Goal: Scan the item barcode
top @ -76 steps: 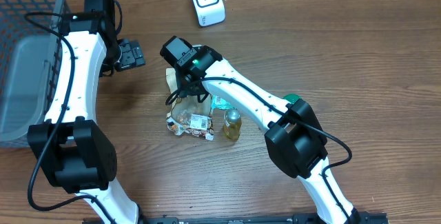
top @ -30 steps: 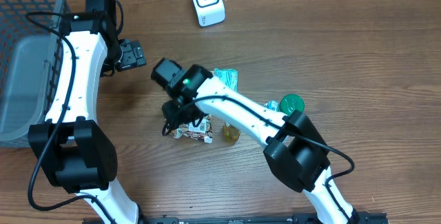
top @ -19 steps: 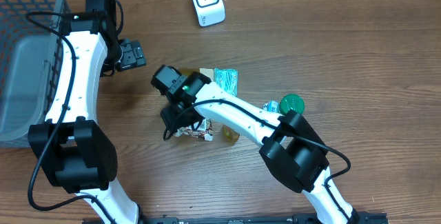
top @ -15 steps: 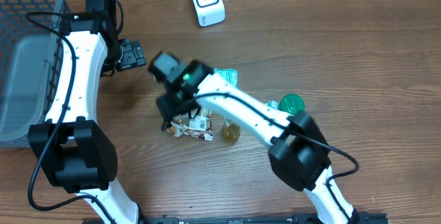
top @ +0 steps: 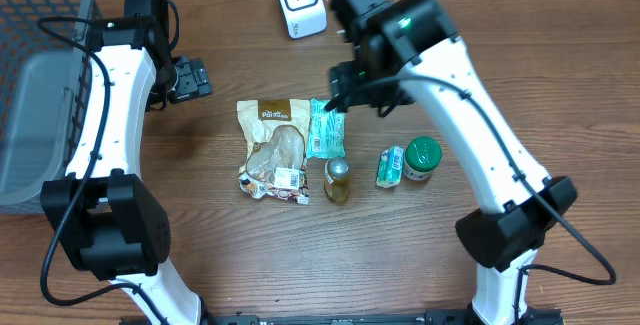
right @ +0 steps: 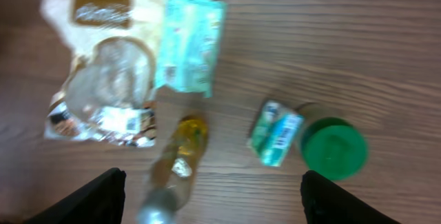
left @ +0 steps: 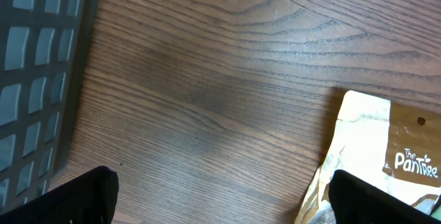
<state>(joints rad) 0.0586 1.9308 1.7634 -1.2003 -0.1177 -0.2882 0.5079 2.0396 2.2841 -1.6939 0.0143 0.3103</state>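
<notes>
1. Far left, the grey plastic mesh basket sits at the table edge and has no part in this step.
2. The left gripper hangs just right of the basket, jaws fully apart and empty.
3. The tan foil snack pouch with a clear window lies flat, its white barcode label face up at the near end.
4. The white wedge-shaped barcode scanner stands at the far edge, well apart from the goods.
5. The teal wrapped packet touches the pouch's right edge. The right gripper rises above the spread, jaws wide, holding nothing.
6. Further right lie a small amber bottle, a small green carton with a printed code, and a green-lidded jar touching it.
7. We cannot tell whether the step is picking an item, or which. Grip by an edge clear of the code, and pinch the floppy pouch at its top seam. Carry the code uncovered toward the scanner's face.
</notes>
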